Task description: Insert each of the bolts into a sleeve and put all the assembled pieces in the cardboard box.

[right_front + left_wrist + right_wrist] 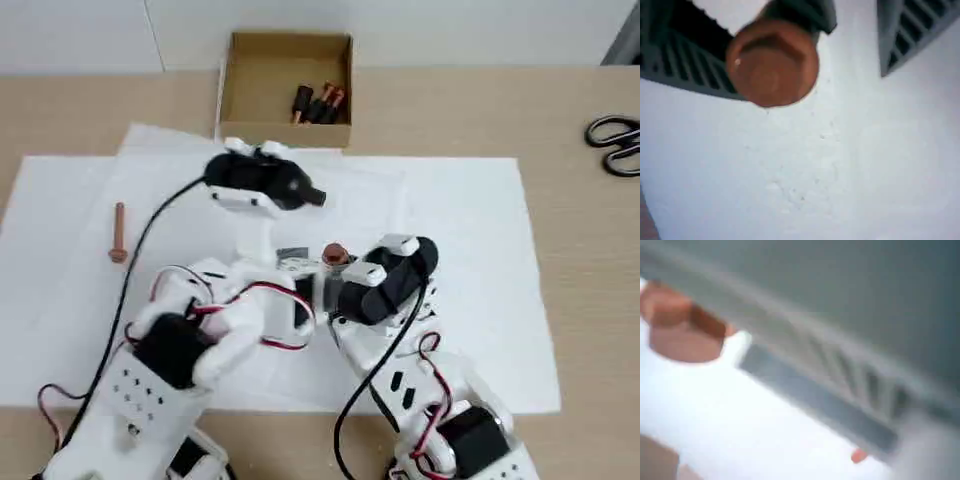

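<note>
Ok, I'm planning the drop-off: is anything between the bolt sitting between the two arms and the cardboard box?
Yes. In the high view an arm's black-and-white wrist section sits over the paper, between the bolt and the cardboard box. A black sleeve also shows on that stretch.

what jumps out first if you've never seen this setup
A copper bolt is held mid-table in the right gripper, above the white paper, right where the two arms converge. Behind them, the cardboard box at the table's far edge holds a few assembled pieces, and one lone bolt lies apart on the paper at the high view's left.
</note>
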